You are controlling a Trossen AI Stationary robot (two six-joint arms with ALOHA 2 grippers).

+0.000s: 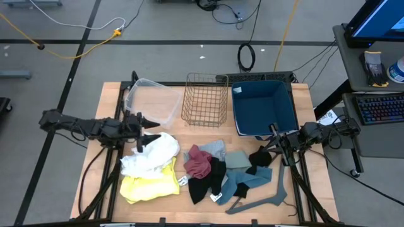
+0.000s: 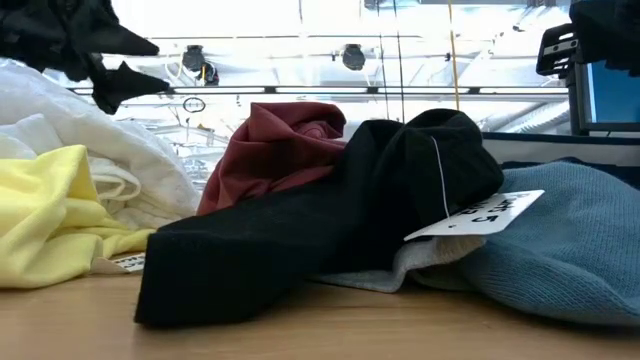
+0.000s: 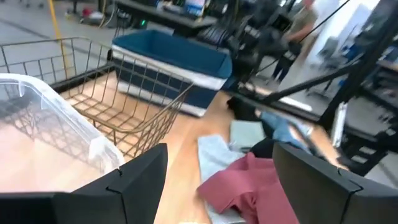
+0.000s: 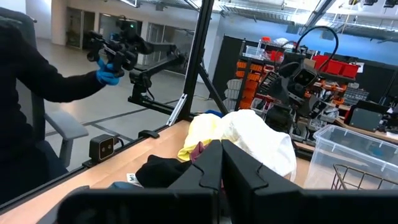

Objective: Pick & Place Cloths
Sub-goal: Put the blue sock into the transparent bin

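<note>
While left claw (image 1: 149, 133) gapes above white cloth (image 1: 154, 154), right claw (image 1: 273, 149) clenched empty.

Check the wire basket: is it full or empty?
Empty. The high view shows bare table through the wire basket, and the cloths lie heaped on the table in front of it.

- This is looking like a robotics lab or workshop: cables (image 1: 76, 44) are trailing across a grey concrete floor.
- A monitor (image 1: 379, 19) and keyboard (image 1: 382, 107) are sitting beside the table.
- Shelving with red parts bins (image 4: 336, 62) is standing behind.
- A person (image 4: 31, 93) is operating a handheld control rig (image 4: 118, 46).
</note>
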